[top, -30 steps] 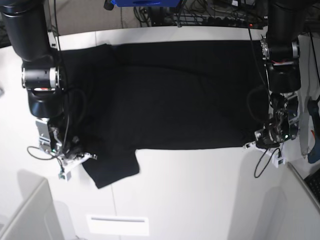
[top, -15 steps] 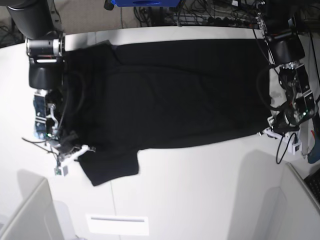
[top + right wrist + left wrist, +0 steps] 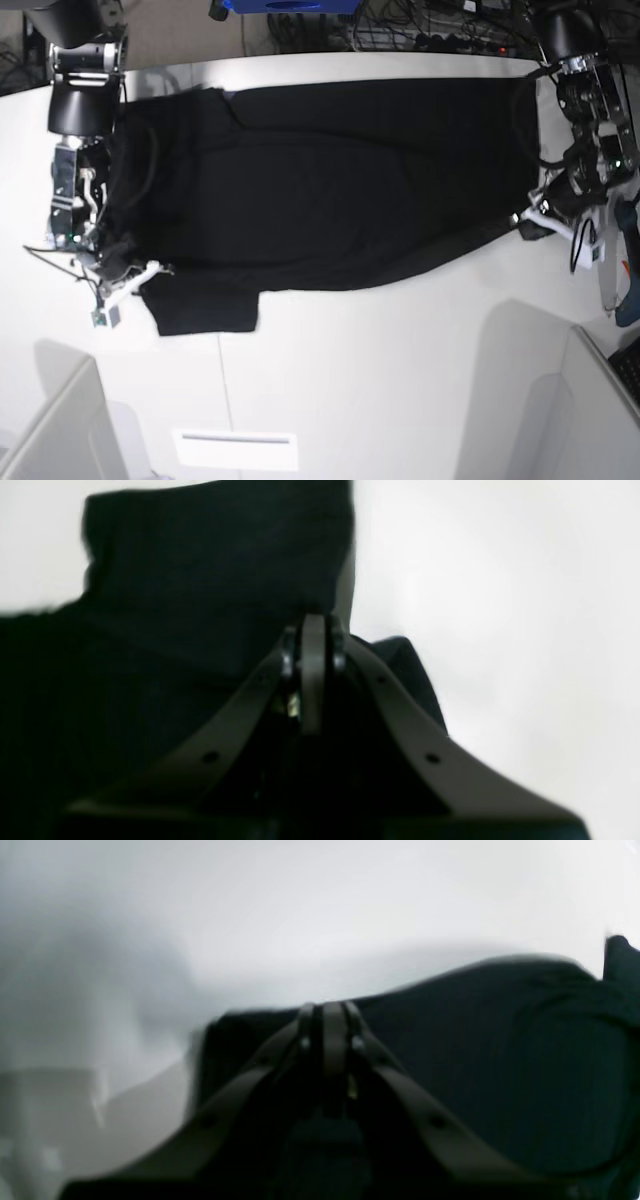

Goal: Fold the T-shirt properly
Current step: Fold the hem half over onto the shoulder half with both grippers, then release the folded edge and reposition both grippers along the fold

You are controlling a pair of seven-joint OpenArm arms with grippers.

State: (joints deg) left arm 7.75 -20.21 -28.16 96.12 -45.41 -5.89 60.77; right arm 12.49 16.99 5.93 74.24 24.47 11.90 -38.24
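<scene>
A smooth white table [image 3: 350, 400] fills the foreground. On it lies the T-shirt [image 3: 340, 190], soft matte black cloth spread wide, plain side up, one short sleeve jutting toward the front. The right gripper [image 3: 128, 282] has its dark jaws closed, pinching the T-shirt's edge by that sleeve. The left gripper [image 3: 532, 222] is likewise clamped on the opposite hem corner. Tangled cables [image 3: 420, 30] lie beyond the table. No writing is legible.

No text, label, brand, number or sign can be read in any view. The black T-shirt [image 3: 340, 185] shows only plain cloth, and the white slip [image 3: 235, 450] on the desk [image 3: 400, 390] looks blank, perhaps just too blurred.
</scene>
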